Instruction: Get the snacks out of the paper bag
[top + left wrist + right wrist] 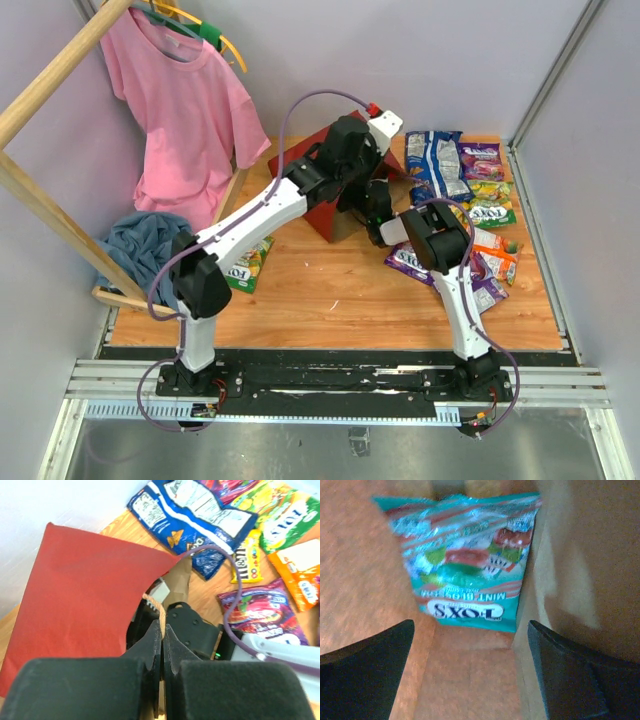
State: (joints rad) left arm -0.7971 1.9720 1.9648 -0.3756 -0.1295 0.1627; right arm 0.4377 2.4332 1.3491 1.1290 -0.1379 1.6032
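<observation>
The red paper bag (322,205) lies on its side on the wooden table, its mouth facing right. My left gripper (163,625) is shut on the bag's twisted handle (154,604) at the rim of the red bag (80,595). My right gripper (470,645) is inside the brown interior, open, with nothing between its fingers. A teal Fox's mint packet (467,570) lies just ahead of it at the bag's far end. Outside, on the right, lie a blue-white packet (437,165), purple packets (482,160), a green one (492,213) and an orange one (497,250).
A green-yellow packet (248,262) lies left of the bag by my left arm. A pink shirt (180,110) hangs on a wooden rack (50,215) at the back left, with a blue cloth heap (140,245) under it. Grey walls close in on the table.
</observation>
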